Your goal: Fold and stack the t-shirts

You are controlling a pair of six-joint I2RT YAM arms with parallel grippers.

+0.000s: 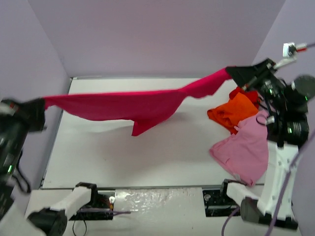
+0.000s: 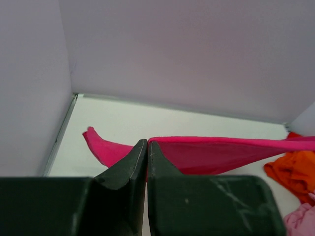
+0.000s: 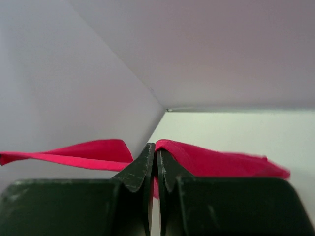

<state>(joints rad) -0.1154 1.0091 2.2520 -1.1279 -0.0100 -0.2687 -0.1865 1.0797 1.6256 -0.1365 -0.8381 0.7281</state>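
In the top view, the raspberry-red t-shirt (image 1: 128, 105) is suspended above the white surface (image 1: 123, 162), stretched as a long band from 9 o'clock to 2 o'clock. The left tool (image 1: 43, 104) is at the 9 o'clock end, and the right tool (image 1: 231, 73) is at the 2 o'clock end. Both tools are closed narrow, each clamping one end of this shirt. The middle of the cloth sags to a point toward 6 o'clock and does not touch the surface. The left wrist view shows the left tool (image 2: 147, 145) with its jaws pressed together on the cloth edge, and the raspberry-red t-shirt (image 2: 221, 155) runs away from it toward 3 o'clock. The right wrist view shows the right tool (image 3: 155, 147) pinched shut likewise, with the raspberry-red t-shirt (image 3: 206, 160) spreading to both sides of the fingertips. The remaining shirts lie crumpled on the surface at 3 o'clock, beside the right arm. The bright red t-shirt (image 1: 239, 92) is farthest back. The orange t-shirt (image 1: 234, 112) partly covers it. The pale pink t-shirt (image 1: 246, 147) is nearest the arm bases and touches the orange one. The orange t-shirt (image 2: 290, 172) and the pale pink t-shirt (image 2: 300, 219) also show at the 4 o'clock edge of the left wrist view.
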